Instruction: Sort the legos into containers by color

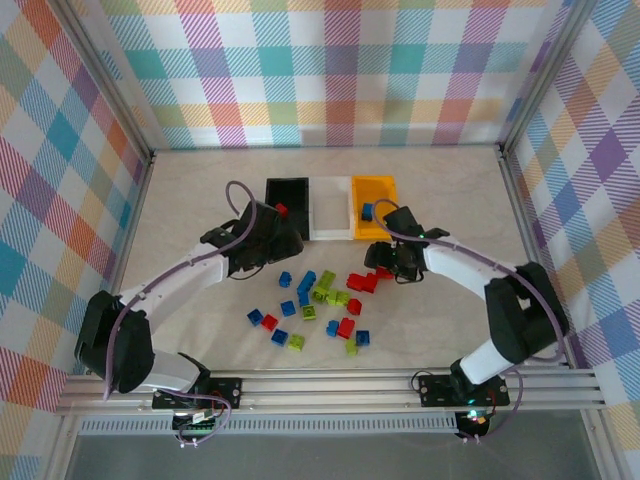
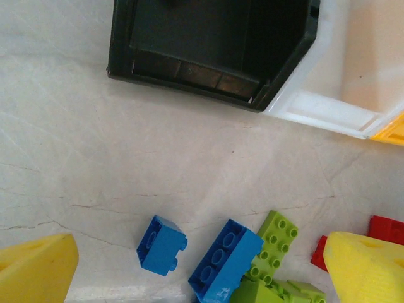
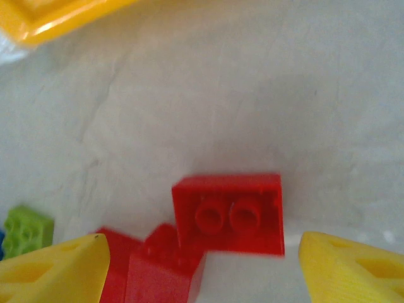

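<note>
White arm links (image 1: 180,272); black joints (image 1: 118,345); lilac cable (image 1: 232,192) along each arm; yellow wedge fingers (image 2: 38,271).

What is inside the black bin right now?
One red brick lies inside the black bin; the left arm covers its near end, so anything there is hidden.

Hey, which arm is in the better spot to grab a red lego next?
Right. Its wrist view shows the right gripper open with a red lego lying between its fingers. The left gripper, open near the black bin, has a blue lego and a green lego beneath it instead.
</note>
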